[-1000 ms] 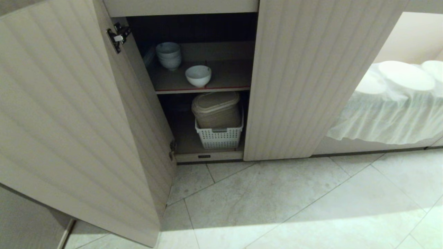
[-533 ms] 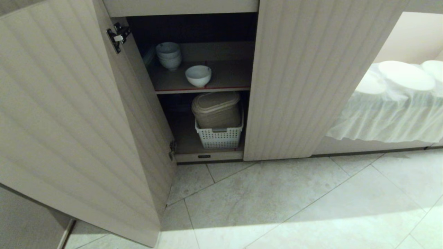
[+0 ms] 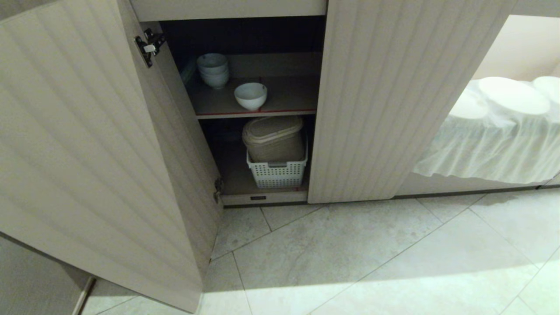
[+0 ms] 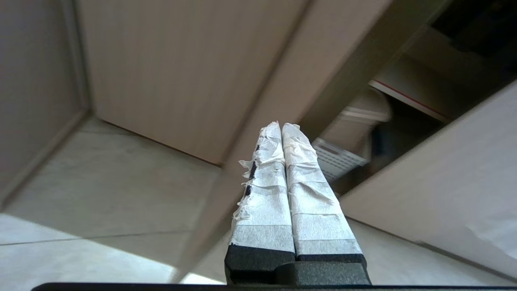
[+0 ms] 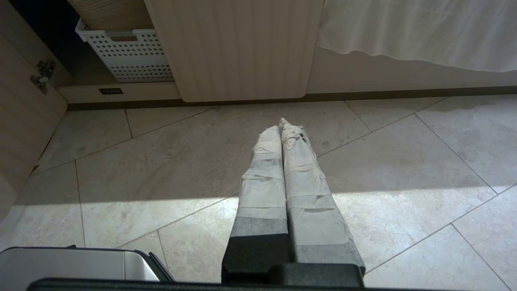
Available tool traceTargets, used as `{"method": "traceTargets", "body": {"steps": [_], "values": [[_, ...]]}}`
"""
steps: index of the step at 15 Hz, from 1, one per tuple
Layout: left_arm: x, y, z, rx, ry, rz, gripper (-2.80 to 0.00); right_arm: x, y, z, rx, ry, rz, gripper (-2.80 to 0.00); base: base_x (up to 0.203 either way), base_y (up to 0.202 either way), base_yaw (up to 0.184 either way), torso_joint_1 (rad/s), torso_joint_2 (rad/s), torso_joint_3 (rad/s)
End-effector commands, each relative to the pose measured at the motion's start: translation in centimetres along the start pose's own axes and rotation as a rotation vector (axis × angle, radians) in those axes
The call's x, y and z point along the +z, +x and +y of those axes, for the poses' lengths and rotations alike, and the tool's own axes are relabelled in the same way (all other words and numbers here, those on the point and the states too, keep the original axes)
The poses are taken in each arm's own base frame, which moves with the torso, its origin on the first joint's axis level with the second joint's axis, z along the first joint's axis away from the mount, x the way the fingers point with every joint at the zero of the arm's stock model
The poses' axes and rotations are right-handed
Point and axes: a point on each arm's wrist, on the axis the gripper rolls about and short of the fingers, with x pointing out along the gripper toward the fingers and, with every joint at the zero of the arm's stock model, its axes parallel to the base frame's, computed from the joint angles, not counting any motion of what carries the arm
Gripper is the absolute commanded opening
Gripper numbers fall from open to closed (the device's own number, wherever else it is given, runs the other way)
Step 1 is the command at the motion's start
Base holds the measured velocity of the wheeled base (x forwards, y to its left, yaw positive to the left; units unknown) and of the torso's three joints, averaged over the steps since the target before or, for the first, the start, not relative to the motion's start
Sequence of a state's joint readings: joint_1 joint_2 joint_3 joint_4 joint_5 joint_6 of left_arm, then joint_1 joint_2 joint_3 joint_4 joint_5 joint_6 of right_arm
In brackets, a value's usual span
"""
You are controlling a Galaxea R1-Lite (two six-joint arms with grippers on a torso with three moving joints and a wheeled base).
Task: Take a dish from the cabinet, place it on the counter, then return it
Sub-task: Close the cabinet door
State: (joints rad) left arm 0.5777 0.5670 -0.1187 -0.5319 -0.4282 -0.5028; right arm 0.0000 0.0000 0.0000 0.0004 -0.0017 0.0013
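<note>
Cabinet [image 3: 385, 100] left door swung wide, gap beside the shut right door. White bowl [image 3: 250, 96] on upper shelf near red-taped edge, well apart from left gripper [image 4: 281, 126], fingers together, empty; right gripper [image 5: 281, 122] fingers together over floor.

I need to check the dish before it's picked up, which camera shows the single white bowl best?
The head view: the white bowl sits whole and upright near the front of the cabinet's upper shelf. Neither wrist view shows it; the left one catches only the shelf's red edge.
</note>
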Motion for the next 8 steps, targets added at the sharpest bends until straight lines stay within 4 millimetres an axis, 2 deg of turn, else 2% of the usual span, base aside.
{"method": "traceTargets", "body": {"steps": [1,5,8], "values": [[0.01,0.08,0.04,0.000,-0.005,0.003,-2.80,0.00,0.00,0.00,0.001,0.000,0.000,-2.80,0.000,0.000,0.000,0.000,0.00,0.000],[0.11,0.16,0.30,0.056,-0.007,-0.018,-2.80,0.00,0.00,0.00,0.000,-0.001,0.000,-2.80,0.000,0.000,0.000,0.000,0.00,0.000],[0.35,0.25,0.04,0.011,-0.040,-0.004,-2.80,0.00,0.00,0.00,0.000,-0.001,0.000,-2.80,0.000,0.000,0.000,0.000,0.00,0.000]]}}
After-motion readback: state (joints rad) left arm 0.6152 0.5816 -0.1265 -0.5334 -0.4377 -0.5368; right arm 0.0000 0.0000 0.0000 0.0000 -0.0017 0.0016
